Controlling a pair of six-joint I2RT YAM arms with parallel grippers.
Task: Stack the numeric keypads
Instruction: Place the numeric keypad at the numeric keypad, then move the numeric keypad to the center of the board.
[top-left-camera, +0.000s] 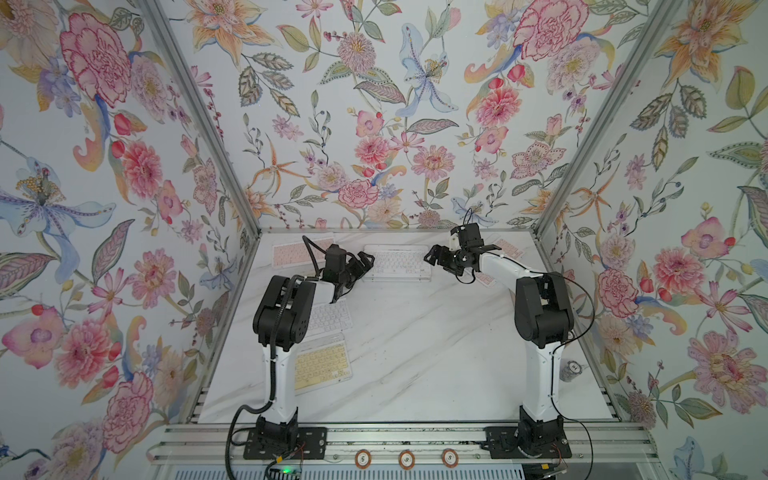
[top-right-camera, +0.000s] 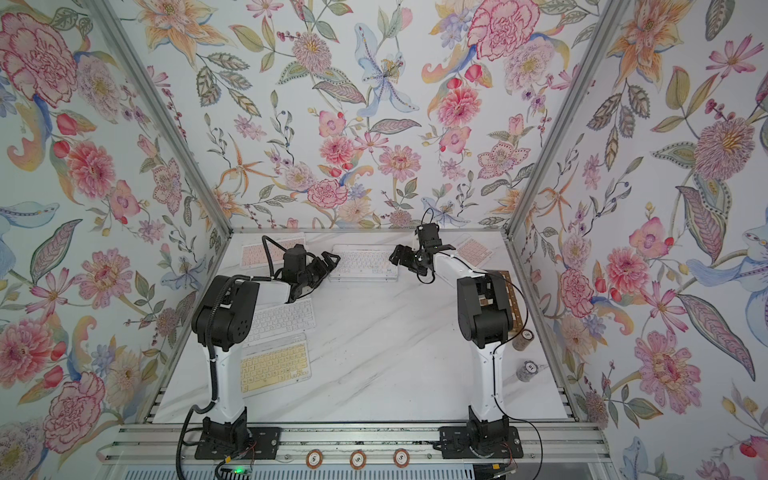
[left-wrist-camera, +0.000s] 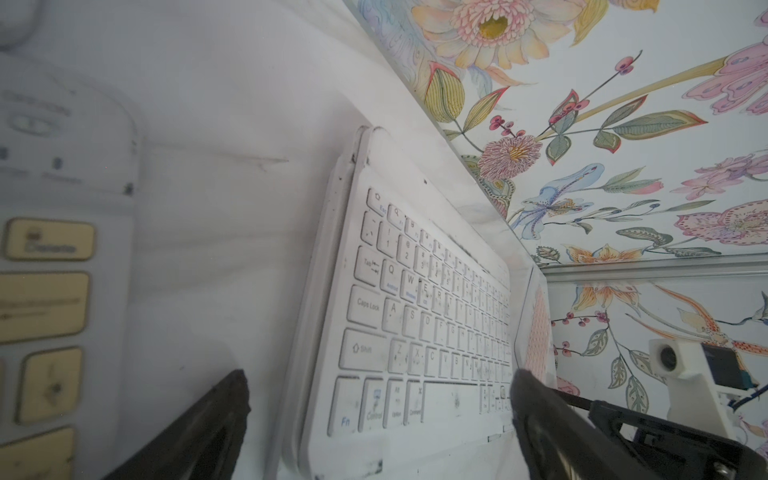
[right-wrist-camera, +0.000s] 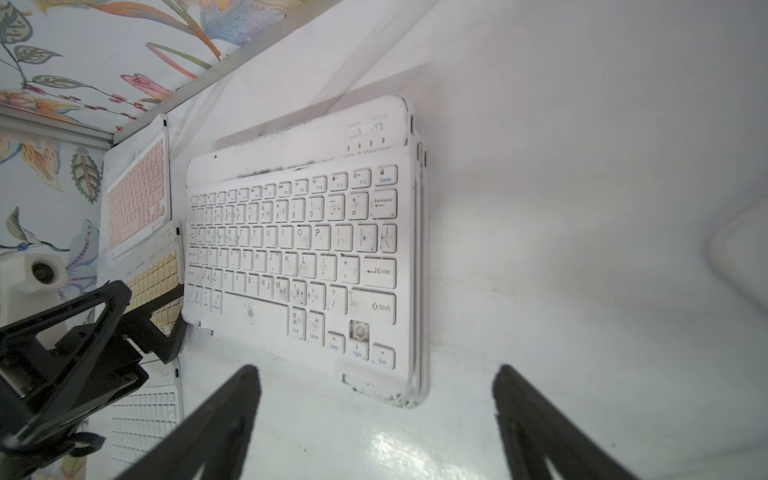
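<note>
Currently, the stack of white numeric keypads (top-left-camera: 397, 262) is being flanked by both hands at the back middle of the table (top-left-camera: 415, 353), its long axis running across from one arm to the other. The right hand (top-left-camera: 432, 255) is being held wide open and empty just beside the stack's right end. The left hand (top-left-camera: 365, 262) is being held open at the stack's left end. A loose white keypad (top-left-camera: 332, 318) and a yellow keypad (top-left-camera: 322, 365) are being shown beside the left arm, so that arm is judged nearer for the next pick.
</note>
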